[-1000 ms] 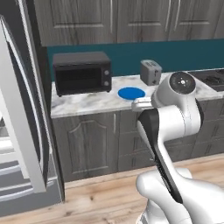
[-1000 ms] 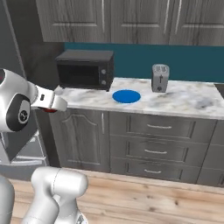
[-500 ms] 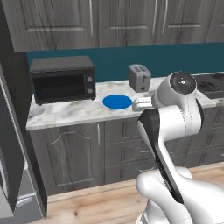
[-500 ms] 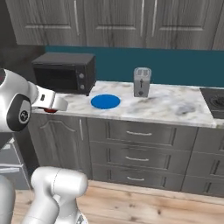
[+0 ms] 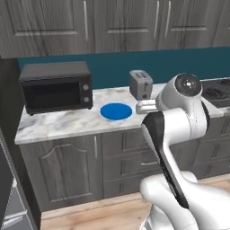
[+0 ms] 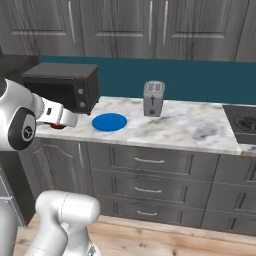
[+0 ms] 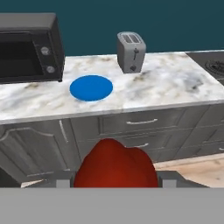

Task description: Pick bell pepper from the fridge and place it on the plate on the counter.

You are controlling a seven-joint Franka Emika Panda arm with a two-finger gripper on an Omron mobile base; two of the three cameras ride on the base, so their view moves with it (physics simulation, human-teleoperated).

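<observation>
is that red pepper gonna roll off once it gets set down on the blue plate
Possibly. The bell pepper looks rounded and lumpy, so it may rock before settling on a lobe. The plate appears flat with no raised rim, so nothing would stop a roll. Held between the fingers of the gripper, it keeps its shape, so it is probably firm.

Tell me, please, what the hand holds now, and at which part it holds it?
The hand holds the red bell pepper, gripped at its two opposite sides, one finger on each.
</observation>
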